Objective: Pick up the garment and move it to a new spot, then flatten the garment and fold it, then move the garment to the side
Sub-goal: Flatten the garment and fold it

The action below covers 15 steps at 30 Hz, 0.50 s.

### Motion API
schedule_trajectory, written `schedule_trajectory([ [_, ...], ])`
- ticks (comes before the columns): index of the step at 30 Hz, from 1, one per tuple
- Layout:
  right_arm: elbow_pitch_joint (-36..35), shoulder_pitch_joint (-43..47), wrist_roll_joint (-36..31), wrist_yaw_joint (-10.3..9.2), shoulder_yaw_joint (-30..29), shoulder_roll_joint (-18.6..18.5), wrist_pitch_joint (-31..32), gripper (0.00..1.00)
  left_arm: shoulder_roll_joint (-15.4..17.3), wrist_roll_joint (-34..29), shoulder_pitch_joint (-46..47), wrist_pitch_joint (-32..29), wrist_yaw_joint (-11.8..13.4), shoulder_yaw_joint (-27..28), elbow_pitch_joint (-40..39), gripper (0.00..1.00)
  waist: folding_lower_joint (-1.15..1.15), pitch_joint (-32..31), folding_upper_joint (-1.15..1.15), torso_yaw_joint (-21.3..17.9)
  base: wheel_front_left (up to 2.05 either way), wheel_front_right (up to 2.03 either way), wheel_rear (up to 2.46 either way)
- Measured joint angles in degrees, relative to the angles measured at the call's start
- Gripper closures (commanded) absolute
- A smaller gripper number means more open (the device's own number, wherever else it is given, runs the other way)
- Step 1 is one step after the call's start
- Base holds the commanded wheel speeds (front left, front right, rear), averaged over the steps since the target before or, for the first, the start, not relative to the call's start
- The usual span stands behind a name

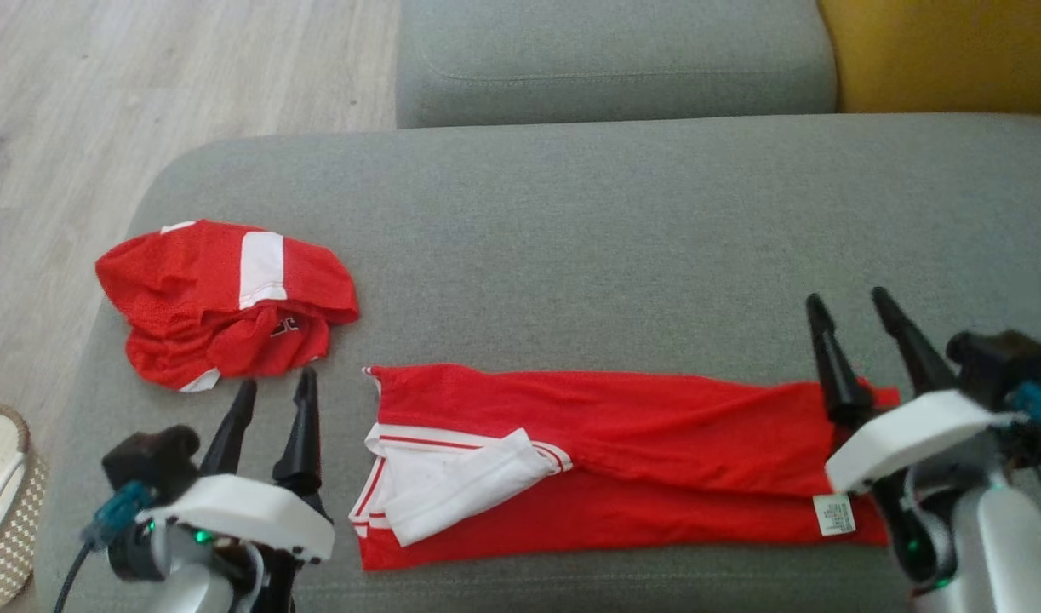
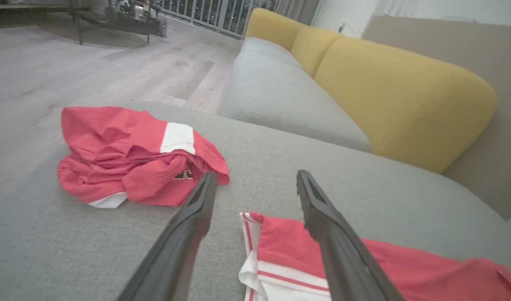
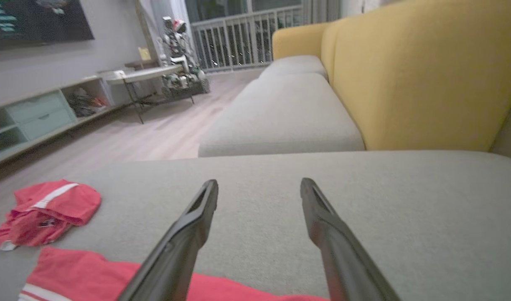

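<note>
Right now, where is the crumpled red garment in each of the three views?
Head view: crumpled red garment at middle left, on the grey cushion.
Left wrist view: garment left of centre.
Right wrist view: garment lower left.
Shared landmark: the yellow backrest, upper right in every view.

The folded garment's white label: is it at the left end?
No, the white label lies at the garment's right end, beside the right tool.

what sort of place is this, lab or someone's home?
Most likely a home living room: a grey sofa with yellow back cushions, a pale wood-look floor, and a low shelf unit along the wall. It could also be a staged set.
</note>
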<state>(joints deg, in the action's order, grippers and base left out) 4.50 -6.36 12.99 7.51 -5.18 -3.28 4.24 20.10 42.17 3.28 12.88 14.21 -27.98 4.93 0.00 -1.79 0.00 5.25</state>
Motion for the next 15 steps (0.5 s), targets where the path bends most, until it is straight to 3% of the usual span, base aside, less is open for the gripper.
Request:
schedule_trajectory([
  [7,-0.09,5.4,3.35,0.0,1.57,0.55,-11.12,0.0,-5.61,-3.54,-4.74,1.35,-1.96,6.12,-0.69,0.0,0.0,-0.87,0.0,0.9,0.0,0.0,0.0],
  [15,3.57,7.82,4.85,0.0,1.6,0.63,-15.77,0.0,-15.04,-14.19,-10.47,1.41,-8.23,15.53,-1.53,0.0,0.0,-1.08,0.0,1.29,0.0,0.0,0.0],
])
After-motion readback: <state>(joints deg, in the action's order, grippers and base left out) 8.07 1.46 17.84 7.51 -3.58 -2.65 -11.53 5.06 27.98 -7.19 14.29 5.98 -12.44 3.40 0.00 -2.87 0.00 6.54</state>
